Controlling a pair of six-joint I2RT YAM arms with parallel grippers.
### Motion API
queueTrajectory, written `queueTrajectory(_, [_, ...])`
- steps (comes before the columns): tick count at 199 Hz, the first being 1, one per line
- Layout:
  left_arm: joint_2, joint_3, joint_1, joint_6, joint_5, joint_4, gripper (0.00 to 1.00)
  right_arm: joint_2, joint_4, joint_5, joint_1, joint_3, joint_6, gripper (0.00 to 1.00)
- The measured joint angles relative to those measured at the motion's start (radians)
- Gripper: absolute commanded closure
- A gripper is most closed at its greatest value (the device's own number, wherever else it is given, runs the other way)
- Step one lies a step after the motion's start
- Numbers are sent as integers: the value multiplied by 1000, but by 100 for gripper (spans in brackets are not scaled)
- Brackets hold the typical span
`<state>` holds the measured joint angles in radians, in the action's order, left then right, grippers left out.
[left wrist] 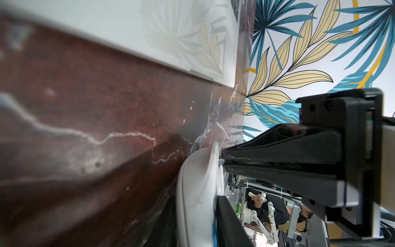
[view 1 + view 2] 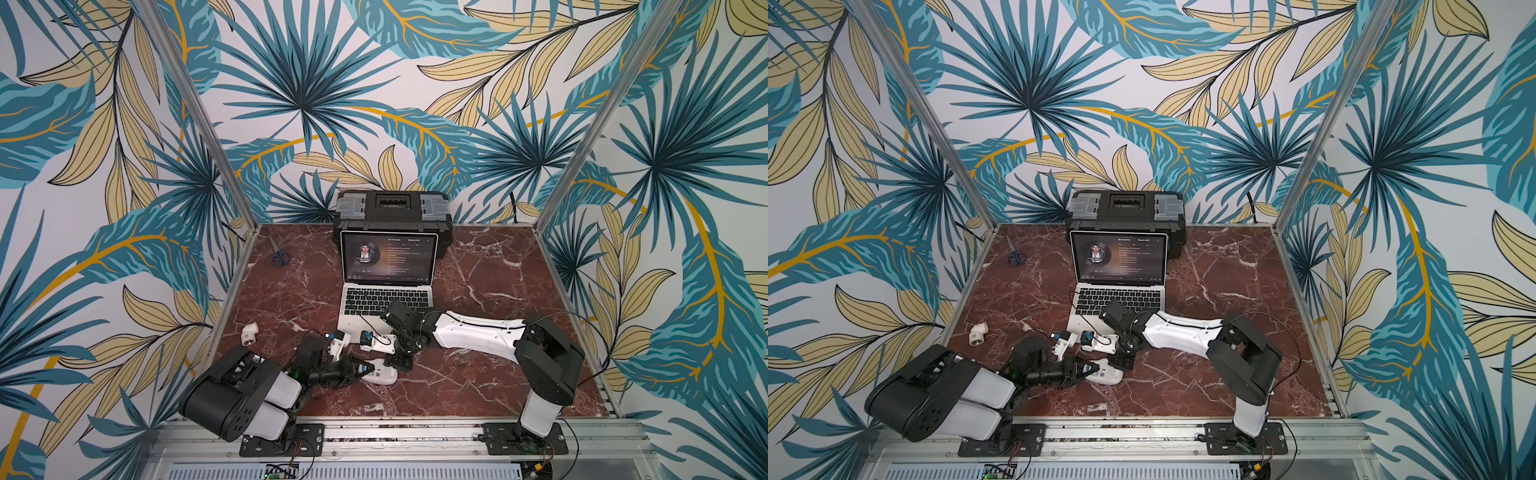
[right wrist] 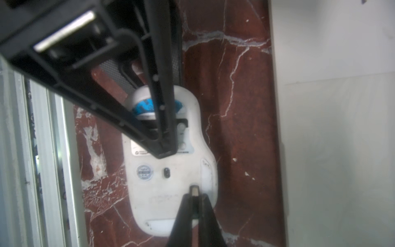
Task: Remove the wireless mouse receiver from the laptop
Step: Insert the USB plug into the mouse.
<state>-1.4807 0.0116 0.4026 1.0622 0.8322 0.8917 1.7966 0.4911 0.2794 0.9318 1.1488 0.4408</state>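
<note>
The wireless mouse [image 3: 171, 192] lies white underside up on the marble just in front of the laptop [image 2: 353, 320]; both top views show it [image 2: 1106, 377]. My left gripper [image 2: 368, 369] comes in from the left and is shut on the mouse, one finger [image 3: 164, 119] across its blue-striped label and the other under it. My right gripper [image 3: 195, 194] points down at the mouse and is shut on the small silver receiver [image 3: 195, 190]. The receiver's tip touches the mouse's underside, away from the laptop.
A black toolbox [image 2: 392, 210] stands right behind the laptop screen. Blue-handled scissors [image 2: 279, 255] lie at the back left. A white pipe elbow [image 2: 250, 334] sits near the left edge. An aluminium rail [image 2: 415, 434] runs along the front.
</note>
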Motion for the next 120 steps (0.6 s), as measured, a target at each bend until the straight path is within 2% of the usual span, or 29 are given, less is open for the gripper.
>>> queueTrajectory(28, [-63, -2, 3, 14, 0, 86, 100, -3, 0, -8, -3, -3, 0, 100])
queueTrajectory(79, [-131, -8, 6, 91, -7, 202, 100, -6, 9, -18, -5, -1, 2, 100])
queueTrajectory(120, [-133, -7, 11, 161, -3, 261, 100, -6, 102, -22, -11, 61, 21, 100])
